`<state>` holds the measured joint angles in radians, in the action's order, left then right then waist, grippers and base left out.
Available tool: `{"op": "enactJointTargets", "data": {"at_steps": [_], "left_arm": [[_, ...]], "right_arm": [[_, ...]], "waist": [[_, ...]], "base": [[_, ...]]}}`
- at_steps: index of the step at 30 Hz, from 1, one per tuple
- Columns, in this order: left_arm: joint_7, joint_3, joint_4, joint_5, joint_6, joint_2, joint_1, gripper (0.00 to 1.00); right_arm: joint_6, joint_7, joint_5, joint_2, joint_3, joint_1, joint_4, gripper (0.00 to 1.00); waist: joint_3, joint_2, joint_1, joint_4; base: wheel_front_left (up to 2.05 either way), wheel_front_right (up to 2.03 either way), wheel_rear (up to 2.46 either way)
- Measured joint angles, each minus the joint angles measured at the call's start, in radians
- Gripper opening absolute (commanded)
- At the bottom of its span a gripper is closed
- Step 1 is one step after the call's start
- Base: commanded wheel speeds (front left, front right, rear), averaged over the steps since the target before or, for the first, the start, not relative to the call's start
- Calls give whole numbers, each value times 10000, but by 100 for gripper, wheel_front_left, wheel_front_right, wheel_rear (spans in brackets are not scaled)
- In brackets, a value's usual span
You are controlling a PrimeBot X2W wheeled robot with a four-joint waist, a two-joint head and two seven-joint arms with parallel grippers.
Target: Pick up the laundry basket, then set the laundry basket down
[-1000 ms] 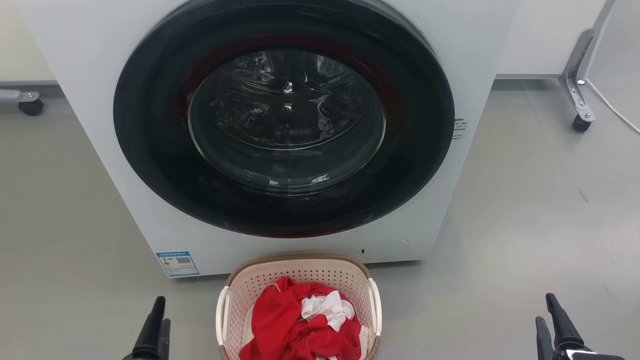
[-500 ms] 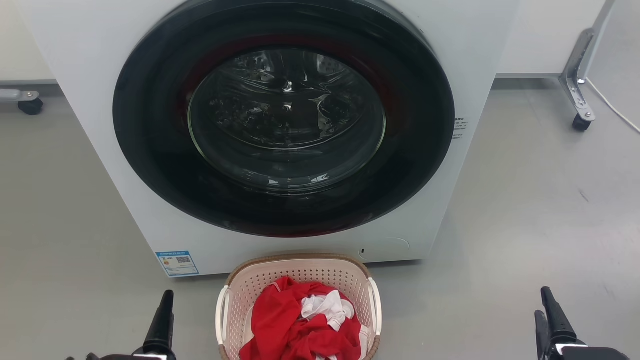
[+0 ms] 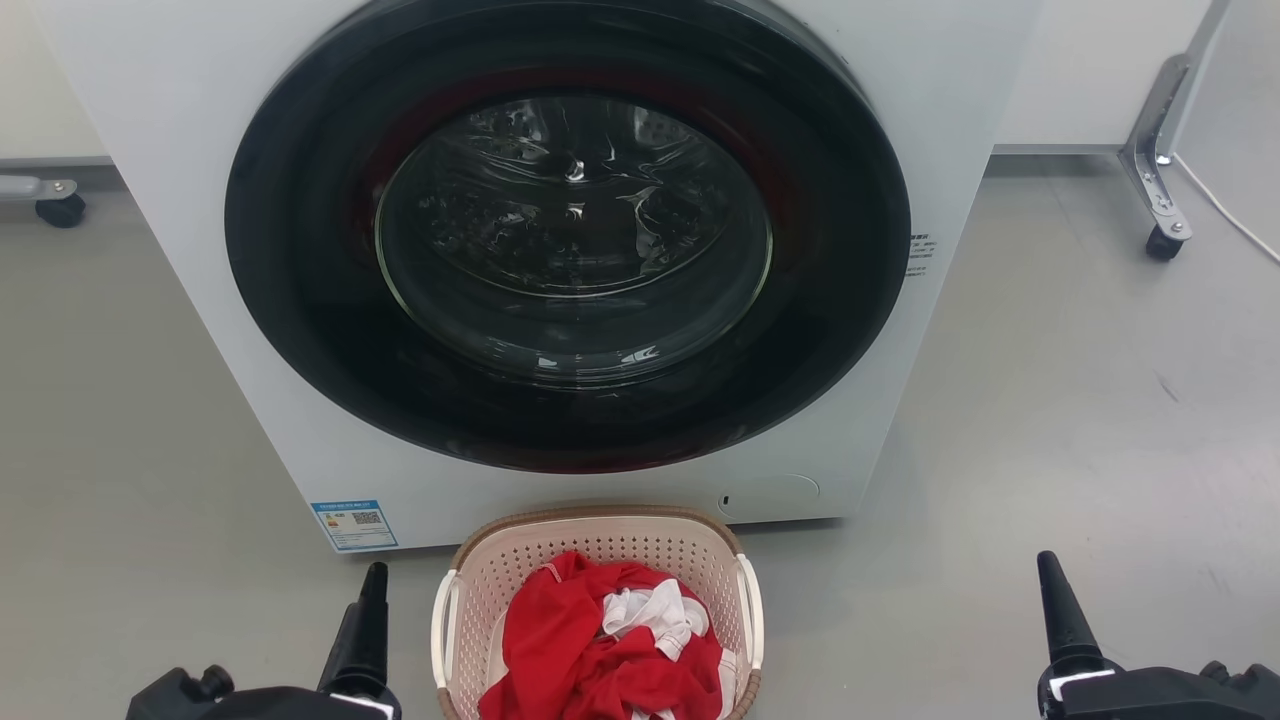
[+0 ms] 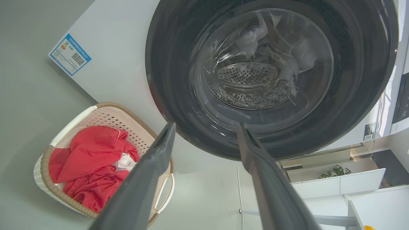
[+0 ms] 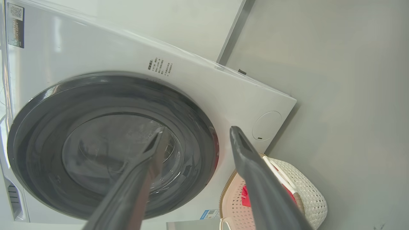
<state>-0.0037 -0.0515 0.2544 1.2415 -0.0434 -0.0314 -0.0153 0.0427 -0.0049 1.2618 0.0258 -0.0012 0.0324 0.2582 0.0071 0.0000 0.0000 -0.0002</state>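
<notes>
The laundry basket (image 3: 600,548) stands on the floor right in front of the washing machine, cream-pink with a brown rim and white loop handles. Red and white clothes (image 3: 590,650) fill it. My left gripper (image 3: 373,580) hovers just left of the basket's left handle, apart from it. My right gripper (image 3: 1050,575) is far off to the basket's right. In the left wrist view the left gripper (image 4: 206,126) is open and empty, with the basket (image 4: 105,116) at lower left. In the right wrist view the right gripper (image 5: 197,130) is also open and empty, with the basket (image 5: 306,188) at lower right.
The white washing machine (image 3: 150,120) with its dark round door (image 3: 570,240) shut rises directly behind the basket. Grey floor (image 3: 1050,400) spreads on both sides. A metal leg on a caster (image 3: 1160,240) and a white cable (image 3: 1230,225) are at far right, another caster (image 3: 60,210) at far left.
Both grippers have come further up into the head view and inward: the left one toward the basket's left side, the right one leftward. The basket has not moved.
</notes>
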Motion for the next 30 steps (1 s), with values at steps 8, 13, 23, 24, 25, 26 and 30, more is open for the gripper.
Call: {"op": "enactJointTargets", "data": {"at_steps": [8, 13, 23, 24, 25, 26, 30], "left_arm": [[-311, -477, -161, -1747, 199, -178, -4, 100], [-512, -744, -334, -2813, 353, -267, -3, 100], [-882, -1243, -616, -5068, 625, -328, 12, 100], [-955, -1264, -646, -5227, 648, -330, 12, 100], [-965, -1283, -673, -5379, 702, -330, 13, 100], [-1005, -1298, -688, -5595, 704, -330, 18, 100], [-1166, -1392, -794, -6238, 794, -328, 29, 100]], "right_arm": [[-184, -320, -1755, 128, 552, 0, -242, 100], [-345, -502, -2832, 247, 943, 0, -303, 100], [-616, -897, -4780, 297, 1503, -5, -617, 100], [-619, -938, -4964, 297, 1542, -11, -637, 100], [-660, -951, -5145, 301, 1580, -12, -663, 100], [-696, -995, -5285, 303, 1626, -13, -685, 100], [-792, -1131, -5927, 314, 1762, -21, -865, 100]], "waist": [[-9, 0, 0, 9], [-19, 0, 0, 20], [-34, 0, 0, 34], [-35, 0, 0, 34], [-36, 0, 0, 35], [-36, 0, 0, 35], [-33, 0, 0, 39]], "base": [[0, 0, 0], [0, 0, 0], [0, 0, 0], [0, 0, 0], [0, 0, 0], [0, 0, 0], [0, 0, 0]]}}
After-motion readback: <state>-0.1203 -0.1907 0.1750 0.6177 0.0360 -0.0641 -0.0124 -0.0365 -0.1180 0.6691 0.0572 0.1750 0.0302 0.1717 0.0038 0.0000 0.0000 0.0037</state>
